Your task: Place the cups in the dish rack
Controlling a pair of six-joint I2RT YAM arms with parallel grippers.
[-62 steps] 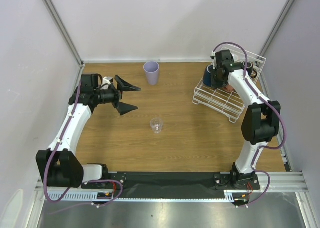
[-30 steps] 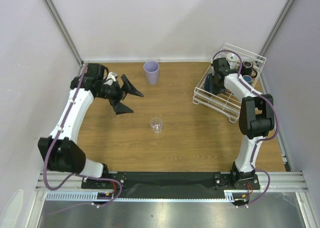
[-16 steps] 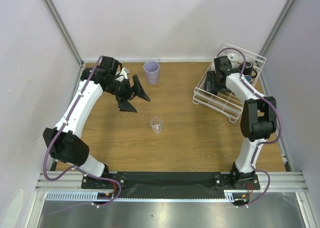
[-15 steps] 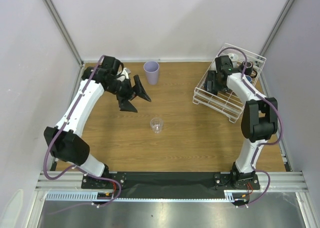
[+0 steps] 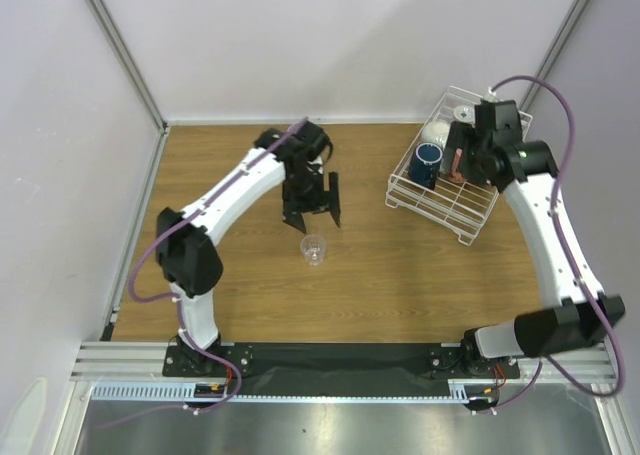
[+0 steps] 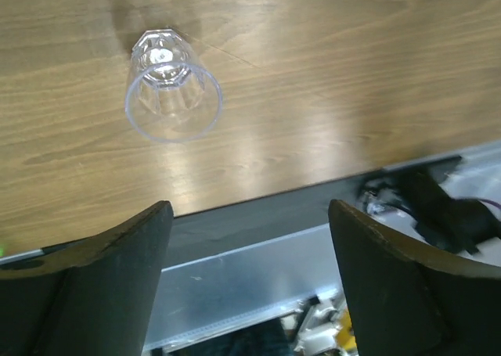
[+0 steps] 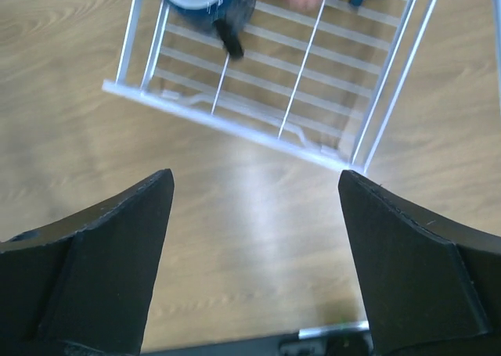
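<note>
While right jaws and left jaws stand apart, we find the upright clear glass (image 6: 174, 90) just ahead of the latter.

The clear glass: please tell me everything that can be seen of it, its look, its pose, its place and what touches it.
The clear glass is a small tumbler of see-through material, glass or plastic. It has a round rim and a faceted, many-sided base, and it looks empty. It stands upright, mouth up, on the wooden table, near the middle and far from the dish rack. Only the table touches it. The left gripper hovers just behind it with its jaws open and not around it.
</note>
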